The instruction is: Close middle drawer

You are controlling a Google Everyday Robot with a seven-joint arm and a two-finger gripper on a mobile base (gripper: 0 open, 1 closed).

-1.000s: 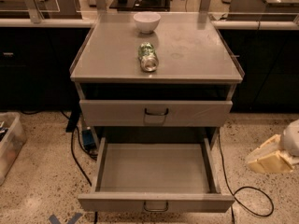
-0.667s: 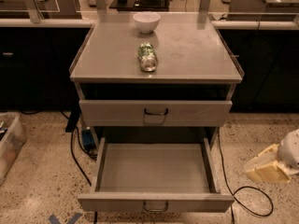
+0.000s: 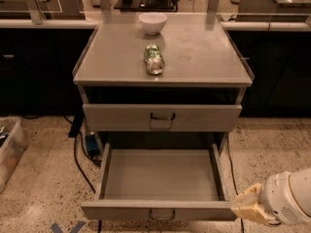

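The middle drawer (image 3: 160, 178) is pulled far out of the grey metal cabinet (image 3: 116, 67). It is a long shallow grey tray, and nothing shows inside it. Its low front panel (image 3: 121, 211) carries a small dark loop handle (image 3: 162, 215) at the bottom edge of the view. My gripper (image 3: 246, 206), tan at the tip on a white wrist, comes in from the lower right. It sits just beside the right end of the drawer's front panel, at about the panel's height.
The taller-fronted upper drawer (image 3: 162, 117) stands slightly out. A white bowl (image 3: 152, 23) and a green can (image 3: 154, 59) lying on its side rest on the cabinet top. Black cables (image 3: 80, 159) run on the floor at the left, and a plastic bin (image 3: 8, 149) stands at the far left.
My gripper has moved down and to the left, from the open floor at the right to the right end of the open drawer's front. The drawer has not moved.
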